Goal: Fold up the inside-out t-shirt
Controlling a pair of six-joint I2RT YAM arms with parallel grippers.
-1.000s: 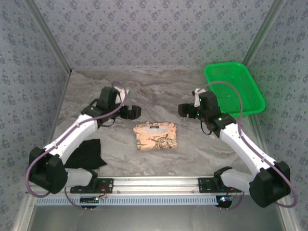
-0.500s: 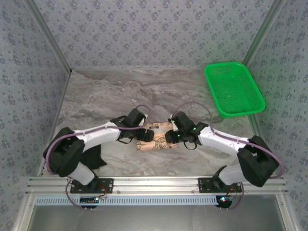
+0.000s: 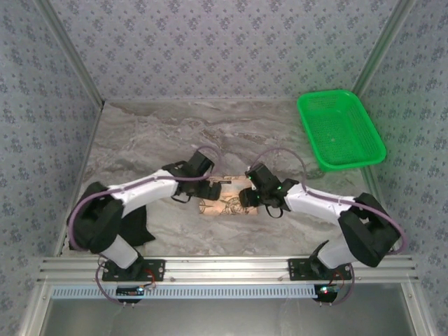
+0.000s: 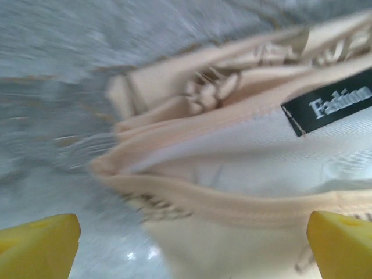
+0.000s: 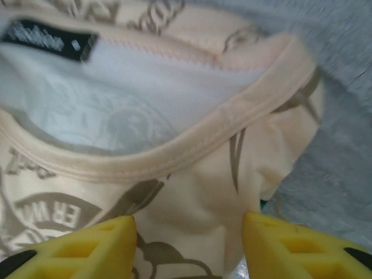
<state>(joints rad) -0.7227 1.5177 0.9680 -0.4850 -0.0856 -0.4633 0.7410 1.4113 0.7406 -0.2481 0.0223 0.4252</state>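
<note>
T-shirt (image 3: 225,201) lies crosswise near the desk's (image 3: 154,133) middle, its ends under the left jaws, wide open, and right jaws, half open, neither gripping fabric.

White arms (image 3: 143,187) with black joints, looping purple cables (image 3: 87,199) (yellow fingertips (image 5: 290,247)).

Blue-grey floral-patterned walls (image 3: 231,49), grey marbled tabletop (image 3: 175,133), aluminium rail (image 3: 231,266) along near edge, even light
</note>
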